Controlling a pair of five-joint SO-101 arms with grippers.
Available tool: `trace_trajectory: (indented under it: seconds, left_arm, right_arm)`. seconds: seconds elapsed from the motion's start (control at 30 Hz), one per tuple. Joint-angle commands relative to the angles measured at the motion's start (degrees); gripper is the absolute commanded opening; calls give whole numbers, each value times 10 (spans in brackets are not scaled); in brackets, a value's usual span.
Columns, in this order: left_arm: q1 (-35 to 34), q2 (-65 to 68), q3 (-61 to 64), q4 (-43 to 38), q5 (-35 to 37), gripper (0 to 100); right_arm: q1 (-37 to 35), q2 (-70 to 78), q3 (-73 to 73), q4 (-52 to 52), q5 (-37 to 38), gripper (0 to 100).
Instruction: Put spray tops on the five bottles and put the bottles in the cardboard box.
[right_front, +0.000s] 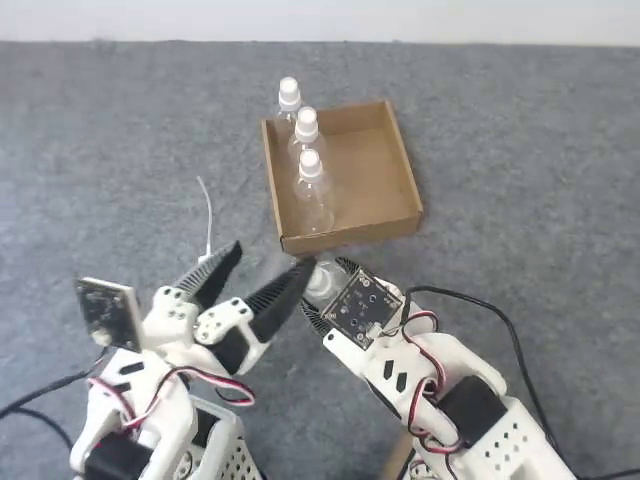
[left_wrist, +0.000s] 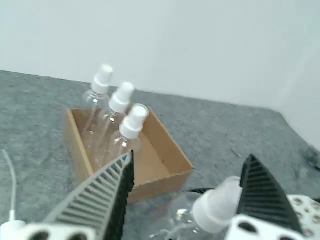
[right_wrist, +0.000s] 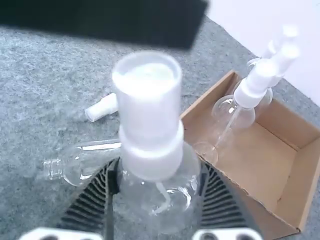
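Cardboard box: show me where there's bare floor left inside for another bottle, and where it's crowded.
Free: the box floor between the row of three capped bottles along one wall and the opposite wall. Crowded: the carpet by the box's near wall, where the open left end effector and the right end effector, shut on a capped bottle, sit.

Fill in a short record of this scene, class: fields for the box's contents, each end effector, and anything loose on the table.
Cardboard box: three capped bottles standing along one wall
Right end effector: shut on a fourth bottle, capped, just outside the box's near wall
Left end effector: open, holding nothing
Loose on the table: one uncapped bottle lying on its side; one spray top near it
Bottles boxed: three of five
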Motion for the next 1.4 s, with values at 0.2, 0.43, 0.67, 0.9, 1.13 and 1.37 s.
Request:
trace_trajectory:
  seconds: [0.2, 0.43, 0.67, 0.9, 1.13, 1.37]
  left_arm:
    - [-112, -9, -15, -15, 4, 320]
    - [-195, -9, 63, -18, 5, 319]
    - [-200, -9, 137, -19, 4, 183]
    - [-197, -9, 170, -19, 4, 47]
    - [-200, -9, 284, -111, -33, 41]
    - [-201, -8, 327, -178, -58, 40]
  right_arm:
    - [7, -12, -25, -9, -2, 37]
    - [7, -12, -25, -9, -2, 37]
    - [7, -12, -27, -9, 0, 37]
    - [7, -11, -40, -5, -3, 36]
    - [88, -11, -104, 7, 1, 7]
    - [107, -10, -179, 44, 1, 7]
